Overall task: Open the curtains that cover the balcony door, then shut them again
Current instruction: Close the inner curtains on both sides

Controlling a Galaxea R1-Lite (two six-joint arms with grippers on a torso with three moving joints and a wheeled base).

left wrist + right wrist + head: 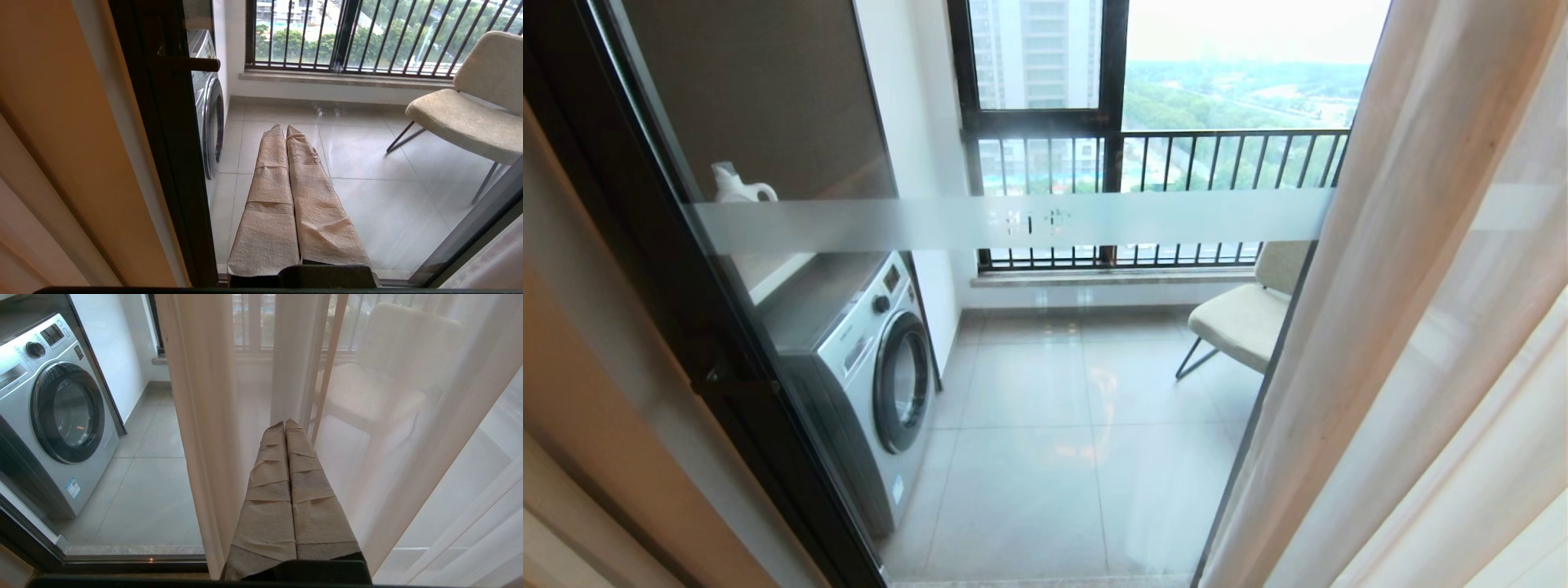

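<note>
The balcony door [1029, 220] is clear glass with a frosted band, set in a dark frame [686, 310] with a small handle [192, 64]. The curtains are drawn apart. A sheer white layer [1405, 343] hangs at the right and a beige drape [572, 392] stands at the left edge. Neither arm shows in the head view. My left gripper [284, 127], its fingers wrapped in tan tape, is shut on nothing and points at the bare glass beside the frame. My right gripper [284, 424] is shut and empty, right in front of the sheer layer [212, 416].
Behind the glass a washing machine [874, 376] stands at the left with a white detergent bottle [737, 186] above it. A beige chair [1245, 318] sits at the right. A black-framed window with a barred railing [1160, 163] closes the far side over a tiled floor [1045, 457].
</note>
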